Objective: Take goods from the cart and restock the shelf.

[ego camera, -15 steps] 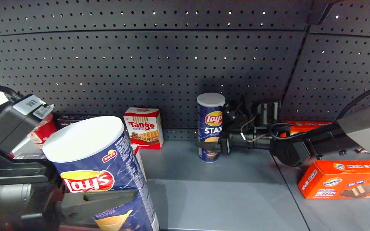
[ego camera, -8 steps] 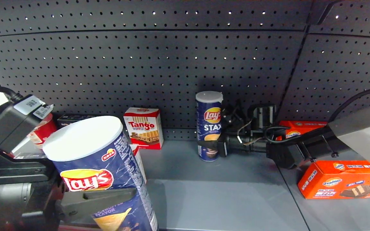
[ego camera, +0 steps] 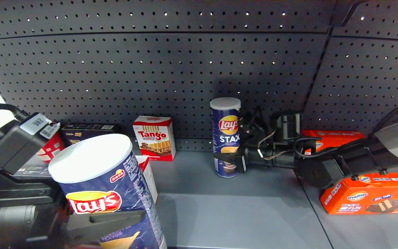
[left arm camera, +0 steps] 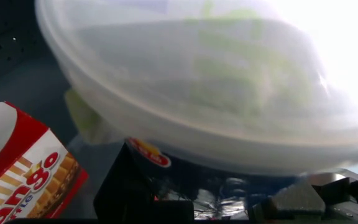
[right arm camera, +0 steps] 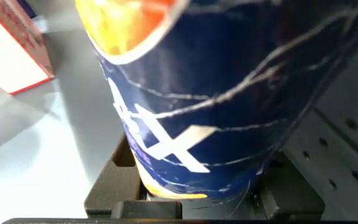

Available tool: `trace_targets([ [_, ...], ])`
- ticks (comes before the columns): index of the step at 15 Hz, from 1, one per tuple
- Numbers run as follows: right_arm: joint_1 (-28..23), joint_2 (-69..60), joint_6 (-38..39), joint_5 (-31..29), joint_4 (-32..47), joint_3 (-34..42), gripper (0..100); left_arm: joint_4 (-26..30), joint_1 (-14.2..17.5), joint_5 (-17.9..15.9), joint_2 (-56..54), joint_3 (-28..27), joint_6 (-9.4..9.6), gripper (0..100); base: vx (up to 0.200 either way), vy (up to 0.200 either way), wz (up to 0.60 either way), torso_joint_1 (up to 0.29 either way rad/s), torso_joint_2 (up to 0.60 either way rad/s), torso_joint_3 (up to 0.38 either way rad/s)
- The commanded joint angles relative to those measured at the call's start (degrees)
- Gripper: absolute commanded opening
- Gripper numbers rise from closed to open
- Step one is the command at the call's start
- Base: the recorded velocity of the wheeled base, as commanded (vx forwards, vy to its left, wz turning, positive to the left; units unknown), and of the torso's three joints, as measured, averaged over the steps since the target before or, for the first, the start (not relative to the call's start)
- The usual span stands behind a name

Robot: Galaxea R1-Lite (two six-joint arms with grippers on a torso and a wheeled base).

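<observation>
Head view: a grey shelf (ego camera: 254, 214) runs across the frame, backed by dark pegboard (ego camera: 150, 69).
Left pincer (ego camera: 111, 221): lower left of the frame, pinching the near chip can (ego camera: 95, 173), which leans slightly with its white lid up.
Right pincer (ego camera: 229, 162): mid-frame, clamped low around the far chip can (ego camera: 225, 128), which is upright and close to the pegboard. I cannot tell if its base touches the shelf.
Wafer box (ego camera: 154, 142): left of the far chip can, apart from it, against the pegboard.
Orange box (ego camera: 371, 193): lower right, lying flat on the shelf.
Left wrist view: the near chip can (left arm camera: 216, 93) seen lid-on up close.
Right wrist view: the far chip can (right arm camera: 229, 106) sits between dark fingers (right arm camera: 114, 186).
</observation>
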Motion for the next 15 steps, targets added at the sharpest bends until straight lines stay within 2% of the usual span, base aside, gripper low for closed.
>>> trace_targets([
  [1, 1.0, -5.7, 0.0, -1.1, -0.6, 4.2, 0, 0.0, -0.1, 0.0, -0.8, 0.3, 0.01, 0, 0.0, 0.0, 0.0, 0.0, 0.0, 0.0],
  [5, 4.4, -15.3, 0.8, -1.5, -0.6, 12.6, 0, 0.0, -0.6, 0.7, -1.0, -0.3, 0.1, 0, 0.0, 0.0, 0.0, 0.0, 0.0, 0.0],
  [7, 5.5, -17.9, 0.8, -3.1, -0.7, 14.9, 0, 0.0, -1.8, 1.2, -1.0, -0.6, 0.19, 0, 0.0, 0.0, 0.0, 0.0, 0.0, 0.0],
  [8, 6.9, -20.9, 1.0, -6.9, -0.8, 17.7, 0, 0.0, -3.5, 3.4, -0.9, -1.0, 0.1, 0, 0.0, 0.0, 0.0, 0.0, 0.0, 0.0],
  [11, 7.9, -26.1, 2.7, -8.0, -1.4, 23.3, 0, 0.0, -4.0, 4.7, -0.8, -1.1, 0.1, 0, 0.0, 0.0, 0.0, 0.0, 0.0, 0.0],
  [13, 8.2, -30.1, 4.0, -8.0, -6.0, 30.0, 0, 0.1, -5.2, 8.0, -0.9, -1.6, 0.1, 0, 0.0, 0.0, 0.0, 0.0, 0.0, 0.0],
  [15, 8.4, -31.9, 4.7, -8.1, -11.3, 35.8, 0, 0.0, -5.6, 9.3, -0.9, -1.5, 0.1, 0, 0.0, 0.0, 0.0, 0.0, 0.0, 0.0],
])
